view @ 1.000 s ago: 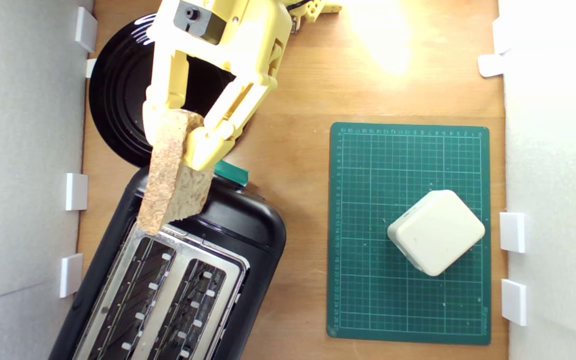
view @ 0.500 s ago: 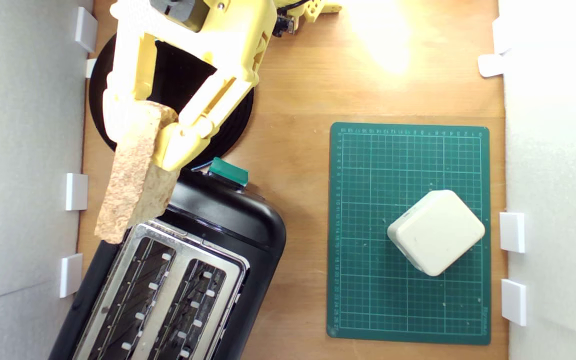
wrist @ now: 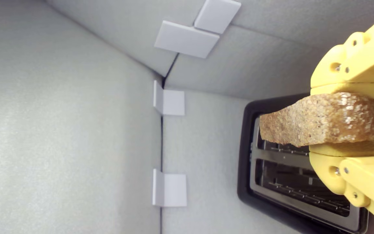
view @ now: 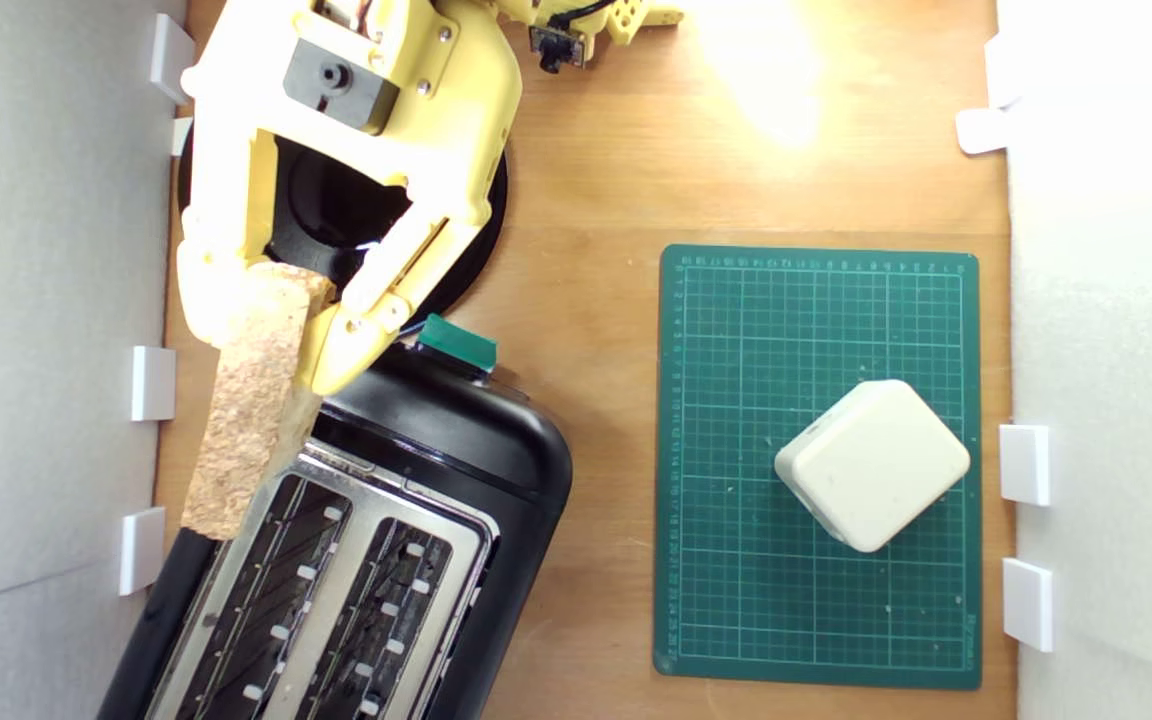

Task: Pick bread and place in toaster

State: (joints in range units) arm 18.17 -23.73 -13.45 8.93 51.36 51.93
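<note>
Right in front of the wrist camera, the yellow tool (wrist: pixel 344 122) is clamped on the bread (wrist: pixel 320 120), one finger (wrist: pixel 346 87) pressed on each broad side, brown crust edge facing the lens. In the exterior view the tool (view: pixel 271 320) grips the upper end of the bread (view: pixel 246 410), and the slice hangs edge-on, long and narrow, its lower tip over the toaster's side at the exterior view's left. It's clear of the slots, in the air above the toaster (view: pixel 356 540)! Beneath it, the silver top (view: pixel 326 590) shows both slots open and dark, the black body angled across the bench (view: pixel 596 160). The green lever knob (view: pixel 454 343) sits at the toaster's end just beside the tool. Behind the tool, a round black plate (view: pixel 476 230) peeks out under the yellow arm. Farther off, toward the exterior view's right, a green cutting mat (view: pixel 816 300) lies flat with a cream rounded square block (view: pixel 873 464) resting on it. Grey walls with white brackets (view: pixel 153 383) close in the sides.
</note>
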